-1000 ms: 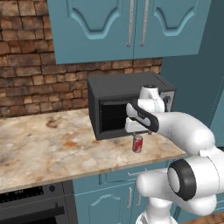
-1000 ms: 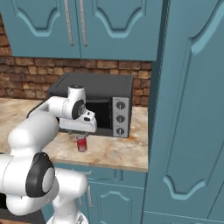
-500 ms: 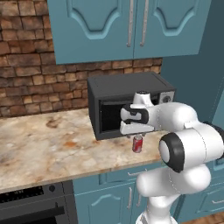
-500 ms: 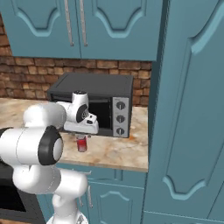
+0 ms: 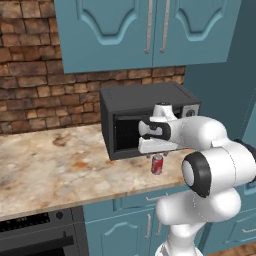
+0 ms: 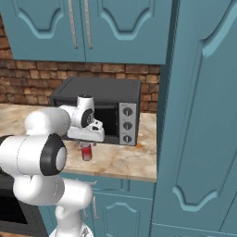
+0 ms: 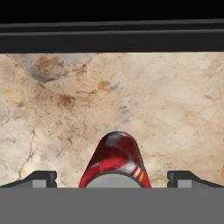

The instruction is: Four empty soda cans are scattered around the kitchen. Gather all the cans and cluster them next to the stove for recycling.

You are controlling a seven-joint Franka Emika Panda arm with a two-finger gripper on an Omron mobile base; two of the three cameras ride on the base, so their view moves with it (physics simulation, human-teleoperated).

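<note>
One soda can point(image 7: 114, 162) stands upright on the beige marbled countertop point(image 5: 60, 170), just in front of the black microwave point(image 5: 145, 117), and the gripper point(image 7: 112, 178) hangs directly above it. Down the hand's own line of sight, the can rises between the two dark fingertips point(image 7: 41, 177), one at nine o'clock of it and the other at three o'clock, each clear of its red sides with bare counter showing in the gaps. The jaws are spread wide and grasp nothing.

From the left base view the can point(image 5: 157, 164) sits at about six o'clock of the white hand point(image 5: 157, 137), near the counter's front edge. From the right base view it point(image 6: 86, 153) likewise stands just under the hand, with the microwave's knob panel point(image 6: 127, 124) off at two o'clock.

A pale mark with a thin orange-yellow stripe bands the can near its silver top; no lettering on it can be read.
</note>
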